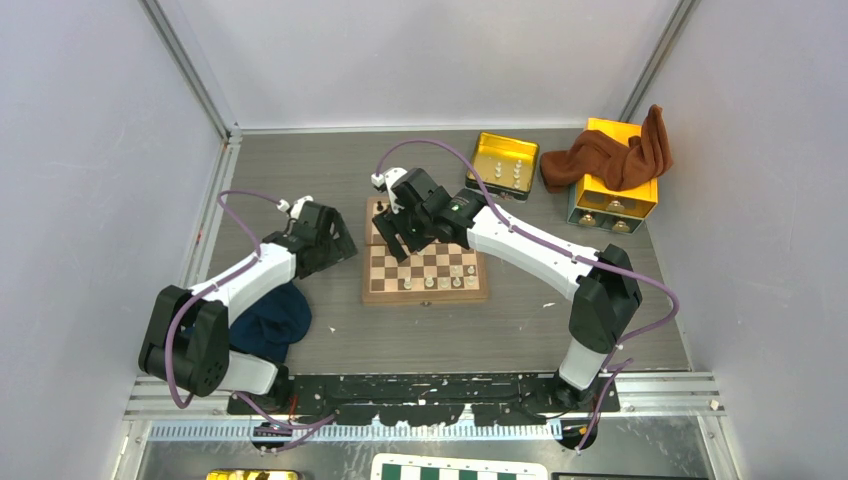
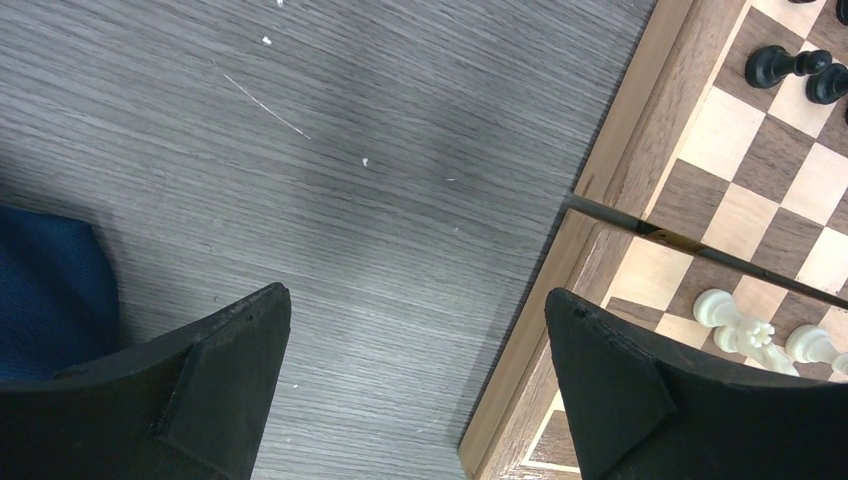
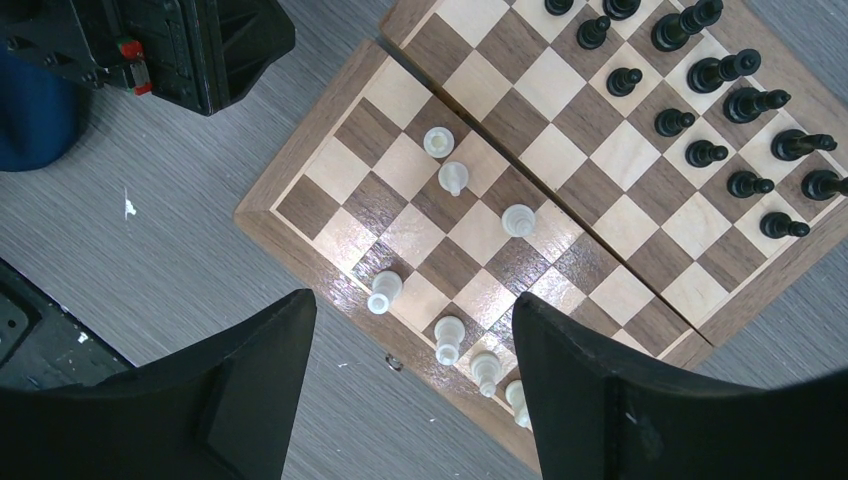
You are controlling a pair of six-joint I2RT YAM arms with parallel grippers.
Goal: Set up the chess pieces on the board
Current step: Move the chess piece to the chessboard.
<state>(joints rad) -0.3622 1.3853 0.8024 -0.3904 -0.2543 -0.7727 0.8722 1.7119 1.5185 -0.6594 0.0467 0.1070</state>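
The wooden board lies mid-table, unfolded. Several black chess pieces stand in two rows along its far side. Several white pieces are scattered over its near half, some along the edge row. My right gripper hovers open above the board's near edge, with nothing between its fingers; from above it hangs over the board's far left. My left gripper is open and empty over bare table just left of the board's border, with white pieces by its right finger.
A gold tin holding a few white pieces sits at the back. To its right is a yellow box draped with a brown cloth. A dark blue cloth lies under the left arm. A green-and-white board is below the bases.
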